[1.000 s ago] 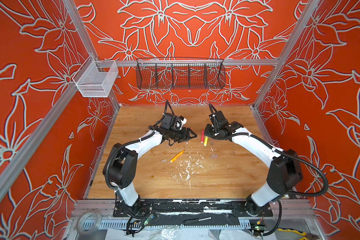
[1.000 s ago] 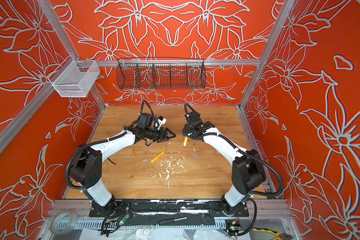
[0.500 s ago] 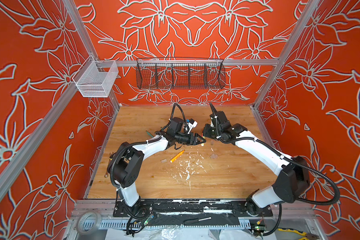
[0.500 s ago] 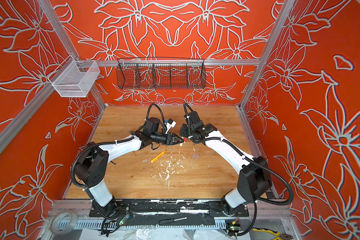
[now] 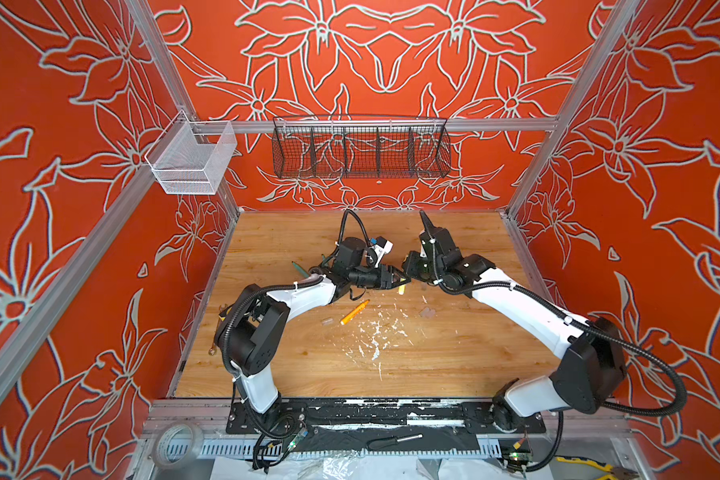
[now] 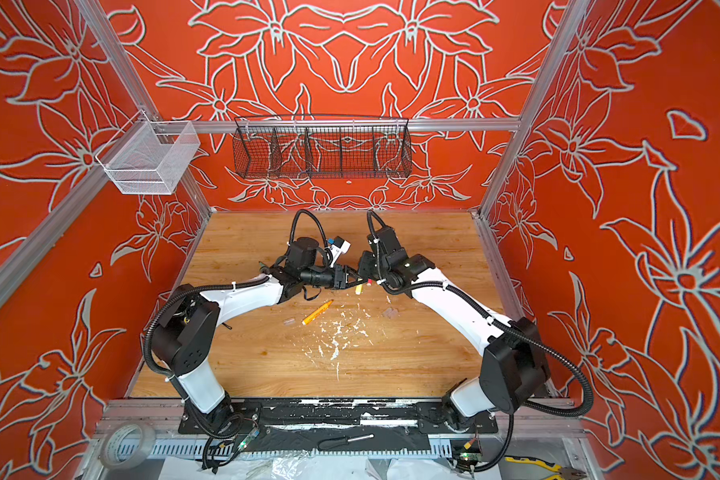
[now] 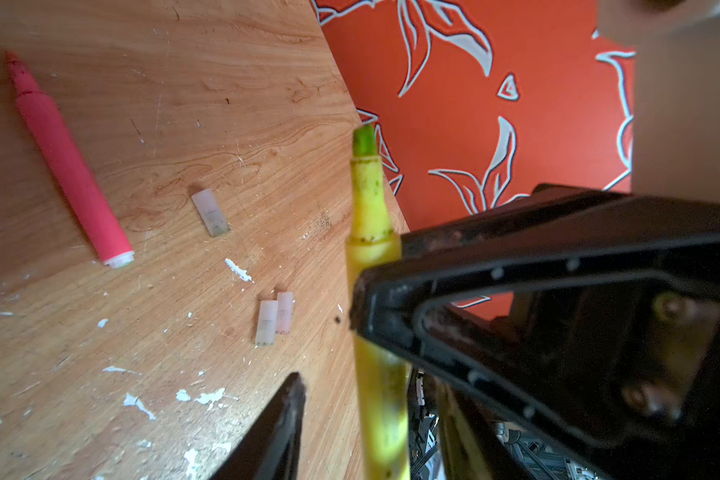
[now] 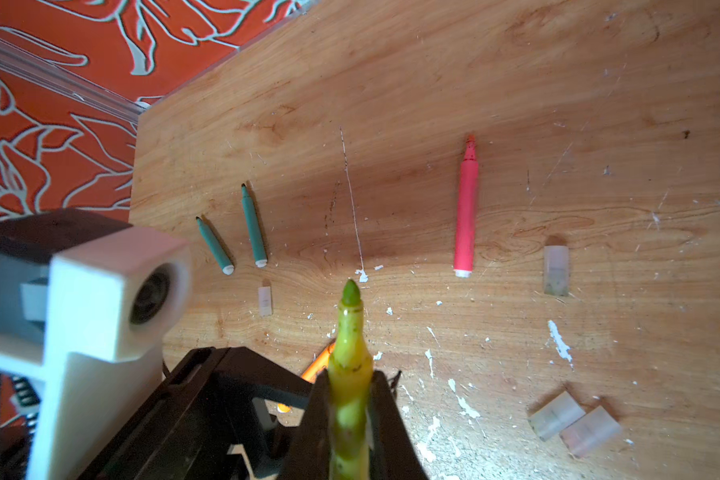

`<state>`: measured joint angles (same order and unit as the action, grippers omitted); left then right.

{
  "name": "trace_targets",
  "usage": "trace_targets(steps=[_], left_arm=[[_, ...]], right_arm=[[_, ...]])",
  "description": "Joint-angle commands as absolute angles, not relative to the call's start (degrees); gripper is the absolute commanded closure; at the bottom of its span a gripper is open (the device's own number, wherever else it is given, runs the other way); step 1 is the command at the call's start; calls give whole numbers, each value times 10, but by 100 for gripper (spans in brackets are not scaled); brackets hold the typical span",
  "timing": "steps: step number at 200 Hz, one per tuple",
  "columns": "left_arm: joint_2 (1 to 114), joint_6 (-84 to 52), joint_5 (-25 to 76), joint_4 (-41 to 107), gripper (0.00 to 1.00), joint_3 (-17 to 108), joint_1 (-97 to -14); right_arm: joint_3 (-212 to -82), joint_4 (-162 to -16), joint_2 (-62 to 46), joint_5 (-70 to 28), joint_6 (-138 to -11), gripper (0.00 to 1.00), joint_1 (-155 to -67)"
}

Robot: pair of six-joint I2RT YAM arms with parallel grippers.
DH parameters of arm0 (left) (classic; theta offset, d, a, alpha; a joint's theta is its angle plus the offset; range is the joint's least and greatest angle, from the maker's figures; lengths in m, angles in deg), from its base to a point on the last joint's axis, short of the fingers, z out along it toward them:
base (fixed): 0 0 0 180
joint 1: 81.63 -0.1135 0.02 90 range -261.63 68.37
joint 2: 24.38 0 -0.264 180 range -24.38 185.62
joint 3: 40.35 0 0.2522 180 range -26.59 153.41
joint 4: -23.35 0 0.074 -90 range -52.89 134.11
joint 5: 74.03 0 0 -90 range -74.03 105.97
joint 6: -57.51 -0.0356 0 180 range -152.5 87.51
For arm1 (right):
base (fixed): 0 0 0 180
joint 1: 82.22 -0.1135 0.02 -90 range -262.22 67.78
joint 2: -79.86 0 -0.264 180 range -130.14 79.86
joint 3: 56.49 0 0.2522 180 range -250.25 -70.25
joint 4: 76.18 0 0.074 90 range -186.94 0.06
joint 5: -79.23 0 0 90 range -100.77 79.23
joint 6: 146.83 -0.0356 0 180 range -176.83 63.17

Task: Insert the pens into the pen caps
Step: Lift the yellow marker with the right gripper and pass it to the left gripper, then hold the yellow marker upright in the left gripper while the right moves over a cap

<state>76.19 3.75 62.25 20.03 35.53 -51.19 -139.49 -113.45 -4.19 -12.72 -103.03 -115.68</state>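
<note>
My right gripper (image 8: 350, 384) is shut on the yellow pen (image 8: 350, 332), whose green tip points away from it above the table. My left gripper (image 7: 366, 388) stands around the same pen (image 7: 368, 208), jaws open, with a gap between the near finger (image 7: 289, 411) and the barrel. The two grippers meet at mid-table in both top views (image 5: 402, 280). The pink pen (image 8: 465, 216), two teal pens (image 8: 215, 245) and the orange pen (image 5: 354, 311) lie on the wood. Clear pen caps lie loose: one single (image 7: 211, 212), a pair (image 7: 267, 322), another (image 8: 265, 300).
White paint flecks (image 5: 375, 332) spot the middle of the wooden table (image 5: 454, 365). A black wire basket (image 5: 360, 149) hangs on the back wall and a white mesh basket (image 5: 192, 162) on the left rail. A screwdriver (image 5: 395, 439) and tape roll (image 5: 175, 444) lie beyond the front edge.
My left arm swung right to meet the right gripper, and its jaws have narrowed around the yellow pen. The right gripper shifted left with the pen in it.
</note>
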Motion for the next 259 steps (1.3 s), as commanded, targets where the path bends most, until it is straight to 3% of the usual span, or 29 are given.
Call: trace_targets(steps=[1, 76, 139, 147, 166, 183, 224, 233, 246, 259], left_arm=[[767, 49, 637, 176, 59, 365, -509], [771, 55, 653, 182, 61, 370, -508], [765, 56, 644, 184, 99, 371, -508], [764, 52, 638, 196, 100, 375, -510], [758, 1, 612, 283, 100, 405, -514], [746, -80, 565, 382, 100, 439, -514], [688, -205, 448, 468, 100, 458, -511], [666, -230, 430, 464, 100, 449, -507], [632, -275, 382, 438, 100, 424, -492], [601, -355, 316, 431, 100, 412, -462]], right_arm=[[-1382, -1101, -24, -117, -1059, 100, -1167], [-1361, -1070, -1, -84, -1068, 100, -1171], [-1356, -1068, -2, -88, -1071, 100, -1172], [-1355, -1069, 1, -89, -1068, 100, -1173], [-1359, -1078, 18, -87, -1050, 78, -1172], [-1375, -1105, 39, -80, -1021, 66, -1171], [-1391, -1169, 121, -9, -937, 58, -1167], [-1378, -1169, 144, 19, -913, 51, -1167], [-1343, -1159, 175, 43, -864, 59, -1166], [-1310, -1162, 199, 73, -861, 57, -1156]])
